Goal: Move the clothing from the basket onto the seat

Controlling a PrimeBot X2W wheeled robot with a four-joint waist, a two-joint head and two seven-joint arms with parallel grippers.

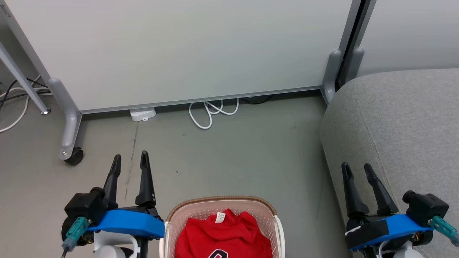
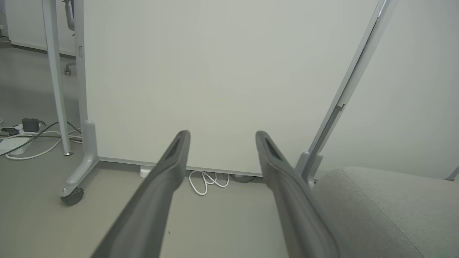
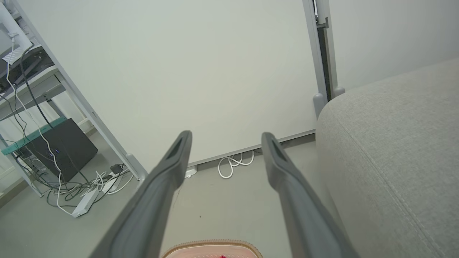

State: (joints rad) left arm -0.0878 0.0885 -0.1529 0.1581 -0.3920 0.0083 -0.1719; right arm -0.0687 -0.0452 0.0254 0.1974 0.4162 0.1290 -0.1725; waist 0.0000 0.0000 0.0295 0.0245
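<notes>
Red fabric clothing [image 1: 224,233] lies in cream perforated plastic basket [image 1: 222,199] on floor.
Left jaws and right jaws spread, empty; light-grey upholstered seat [image 1: 401,118] near right jaws.

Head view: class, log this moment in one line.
clothing in basket; seat right of basket; left claw open; right claw open

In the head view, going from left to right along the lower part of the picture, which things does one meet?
left tool → basket → right tool
</notes>
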